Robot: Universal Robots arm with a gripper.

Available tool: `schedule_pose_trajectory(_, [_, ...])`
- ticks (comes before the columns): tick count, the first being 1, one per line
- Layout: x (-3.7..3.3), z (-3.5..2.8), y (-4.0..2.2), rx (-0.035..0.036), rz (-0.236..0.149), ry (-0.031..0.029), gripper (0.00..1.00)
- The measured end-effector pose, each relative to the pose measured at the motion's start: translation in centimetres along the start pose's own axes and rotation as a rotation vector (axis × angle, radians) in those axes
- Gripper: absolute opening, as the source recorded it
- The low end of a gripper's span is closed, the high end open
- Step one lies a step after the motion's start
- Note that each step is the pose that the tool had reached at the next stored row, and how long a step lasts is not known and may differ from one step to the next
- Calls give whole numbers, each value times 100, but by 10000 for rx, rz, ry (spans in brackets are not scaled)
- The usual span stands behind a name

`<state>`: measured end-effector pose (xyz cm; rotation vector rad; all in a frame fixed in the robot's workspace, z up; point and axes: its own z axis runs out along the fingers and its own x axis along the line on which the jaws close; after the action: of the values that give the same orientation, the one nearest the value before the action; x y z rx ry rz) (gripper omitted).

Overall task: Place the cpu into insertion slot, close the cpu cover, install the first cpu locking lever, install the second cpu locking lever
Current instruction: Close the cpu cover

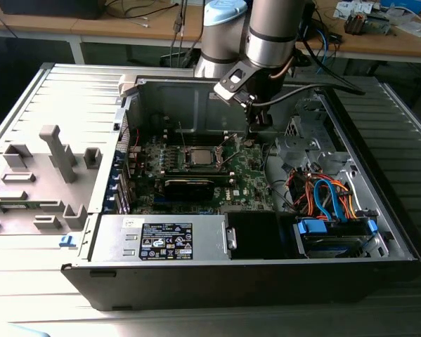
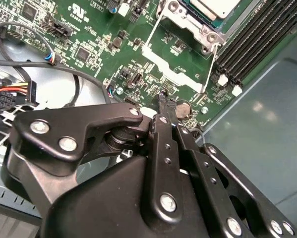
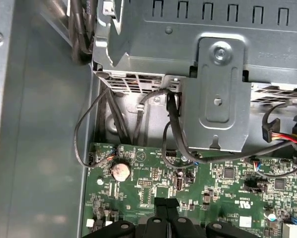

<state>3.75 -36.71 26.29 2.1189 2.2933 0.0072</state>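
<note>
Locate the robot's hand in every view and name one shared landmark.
Exterior view: hand above the motherboard, to the exterior view's right of the cpu.
Second wrist view: hand beside the coin cell battery.
First wrist view: hand over the motherboard, near that battery.
Shared landmark: the green motherboard.

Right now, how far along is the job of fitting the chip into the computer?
Done: the pale grey square cpu lies in its socket. In hand: the black gripper, shut and empty, hovers beside the thin silvery open-centred cpu cover, which looks swung open off the chip. Left: closing that cover and locking it down.
</note>
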Motion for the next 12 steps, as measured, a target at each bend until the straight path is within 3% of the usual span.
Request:
schedule_pose_trajectory(4, [1,61,-1,7,0,1,11])
schedule_pose_trajectory(5, [1,83,0,46,-3,3,11])
schedule_pose_trajectory(7, [2,104,-1,239,-3,19,11])
schedule_pose_trajectory(9, [7,109,-1,427,-5,-3,11])
schedule_pose_trajectory(10, [9,110,-1,471,-5,-14,11])
schedule_pose_trajectory(12, [11,111,-8,481,-3,-53,11])
